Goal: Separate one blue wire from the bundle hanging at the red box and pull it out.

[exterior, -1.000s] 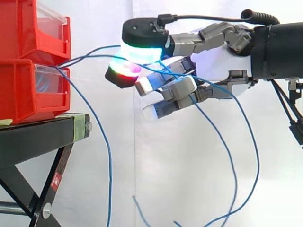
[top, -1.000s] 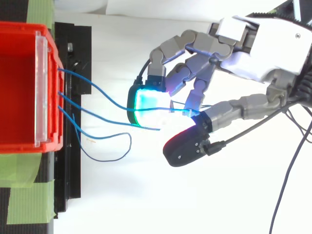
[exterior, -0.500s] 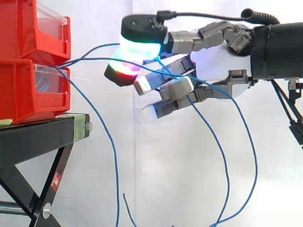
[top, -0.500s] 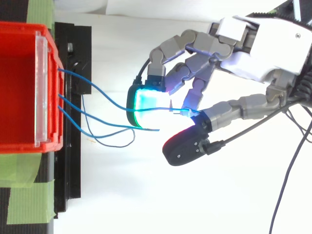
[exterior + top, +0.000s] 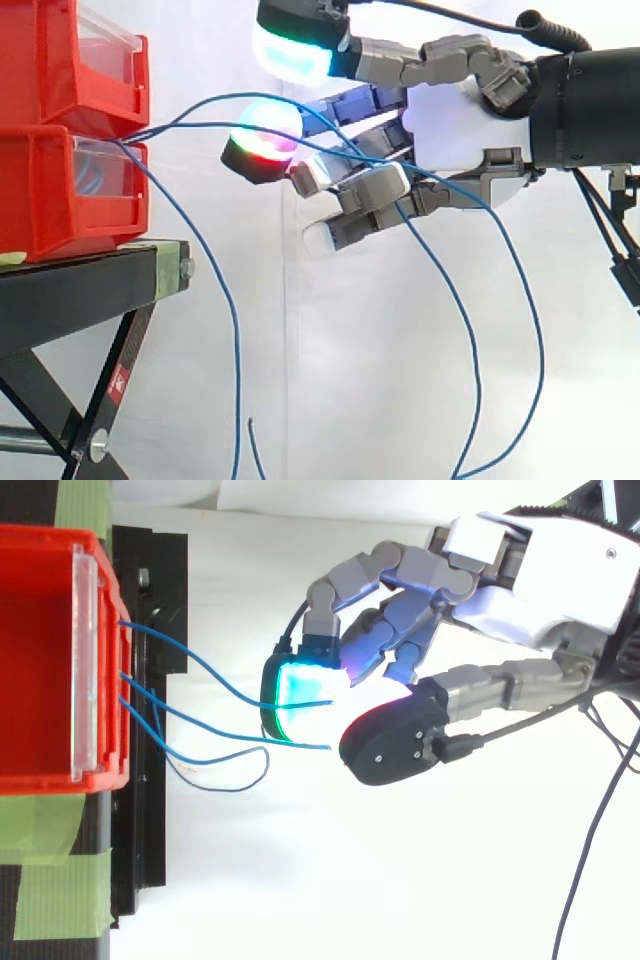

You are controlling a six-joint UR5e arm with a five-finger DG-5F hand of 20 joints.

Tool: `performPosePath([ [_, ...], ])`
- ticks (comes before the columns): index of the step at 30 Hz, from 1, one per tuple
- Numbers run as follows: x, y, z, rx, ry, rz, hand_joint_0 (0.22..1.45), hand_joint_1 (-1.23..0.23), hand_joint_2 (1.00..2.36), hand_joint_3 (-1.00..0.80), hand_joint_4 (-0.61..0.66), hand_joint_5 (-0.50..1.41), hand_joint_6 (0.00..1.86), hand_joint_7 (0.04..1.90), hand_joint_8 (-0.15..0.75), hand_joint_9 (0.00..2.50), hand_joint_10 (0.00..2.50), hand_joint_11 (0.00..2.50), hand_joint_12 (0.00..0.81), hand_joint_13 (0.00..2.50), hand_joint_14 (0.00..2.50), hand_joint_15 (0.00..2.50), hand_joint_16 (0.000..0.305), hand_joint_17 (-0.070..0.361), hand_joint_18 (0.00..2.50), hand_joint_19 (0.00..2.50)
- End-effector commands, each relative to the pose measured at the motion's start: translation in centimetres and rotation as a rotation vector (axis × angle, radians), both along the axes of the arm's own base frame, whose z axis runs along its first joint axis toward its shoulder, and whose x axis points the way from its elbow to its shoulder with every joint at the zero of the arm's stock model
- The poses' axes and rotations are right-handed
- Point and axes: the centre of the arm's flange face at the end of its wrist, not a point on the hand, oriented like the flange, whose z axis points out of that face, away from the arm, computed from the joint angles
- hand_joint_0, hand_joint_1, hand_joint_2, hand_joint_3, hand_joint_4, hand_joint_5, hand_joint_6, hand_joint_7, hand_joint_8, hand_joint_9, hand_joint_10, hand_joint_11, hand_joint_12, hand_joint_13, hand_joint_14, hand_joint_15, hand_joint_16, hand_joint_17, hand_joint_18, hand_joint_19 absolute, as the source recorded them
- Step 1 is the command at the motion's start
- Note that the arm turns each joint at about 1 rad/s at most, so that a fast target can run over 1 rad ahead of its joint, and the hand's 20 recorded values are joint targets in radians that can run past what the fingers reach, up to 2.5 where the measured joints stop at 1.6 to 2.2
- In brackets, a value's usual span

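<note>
Several thin blue wires [image 5: 200,125] come out from between the stacked red bins [image 5: 60,190] and stretch right to my hand [image 5: 460,130]. Two of them pass under the raised cyan-green pad, over the red-glowing pad, and run in between my curled fingers [image 5: 370,185], then hang down behind the hand. Another blue wire [image 5: 215,290] drops straight down from the bin front. From above, the wires [image 5: 200,680] leave the bin [image 5: 40,660] edge and end under the glowing pads of the hand [image 5: 530,570]; one short wire loops back near the stand.
The bins sit on a black stand [image 5: 80,290] with crossed legs, at the left. Green tape [image 5: 60,900] marks the stand's corners. A white curtain is behind everything, with open space under the hand where the wire ends dangle.
The cyan-green pad has lifted well above the red-glowing pad, widening the gap over the wires. From above, the black-backed digit has swung in toward the cyan pad. The dangling wire ends shifted slightly.
</note>
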Motion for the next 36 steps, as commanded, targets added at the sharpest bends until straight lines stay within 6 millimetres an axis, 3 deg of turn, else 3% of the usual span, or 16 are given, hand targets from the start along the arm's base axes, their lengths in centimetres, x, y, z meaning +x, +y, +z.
performPosePath([
  [1,0.01,0.0,-0.08,-0.001,0.002,0.0,0.58,-0.52,1.0,-0.5,0.17,-0.21,0.88,0.99,0.352,1.1,0.02,1.23,0.372,1.54,0.02,1.38,0.057,0.128,0.77,0.59],
  [23,0.01,0.0,0.02,-0.001,-0.001,0.0,0.61,-0.7,1.02,-0.21,0.08,-0.18,0.89,1.02,0.365,1.18,0.02,1.29,0.378,1.53,0.02,1.38,0.054,0.121,0.78,0.57],
  [36,-0.01,0.0,0.0,0.001,0.0,0.0,0.62,-0.78,1.03,-0.08,-0.07,-0.16,0.89,1.12,0.331,1.23,0.02,1.32,0.383,1.49,0.02,1.36,0.053,0.118,0.74,0.55],
])
